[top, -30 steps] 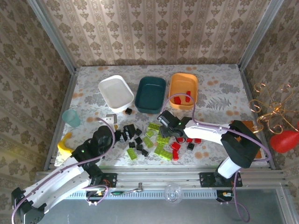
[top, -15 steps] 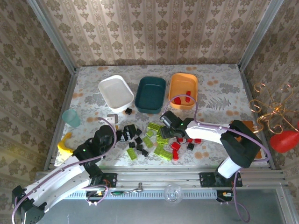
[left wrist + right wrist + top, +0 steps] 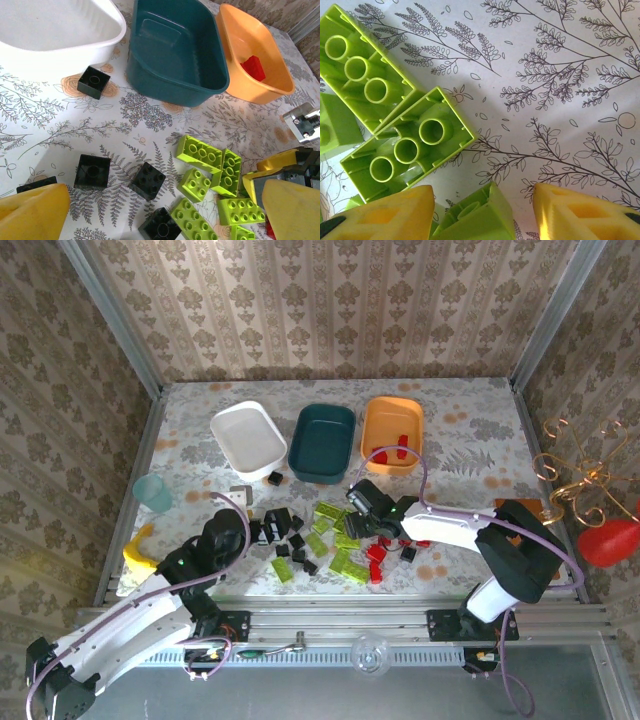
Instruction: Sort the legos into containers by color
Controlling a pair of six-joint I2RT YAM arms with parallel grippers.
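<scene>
High overview, wrist close-ups, shared legos (image 3: 328, 510)

Lime-green legos (image 3: 410, 140): translucent plastic, glossy, smoothly moulded. Black legos (image 3: 93, 171): opaque plastic, dull sheen. White tray (image 3: 75, 50), dark teal tray (image 3: 170, 87), orange tray (image 3: 250, 92): smooth plastic, soft gloss at the rims. Table covering (image 3: 560, 65): smooth matt sheet, printed floral pattern. Yellow fingertips (image 3: 580, 215): matt plastic. Front rail (image 3: 330, 618): bare metal.

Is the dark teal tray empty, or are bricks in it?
Empty: the dark teal tray shows a bare floor in the left wrist view, nothing inside.
</scene>
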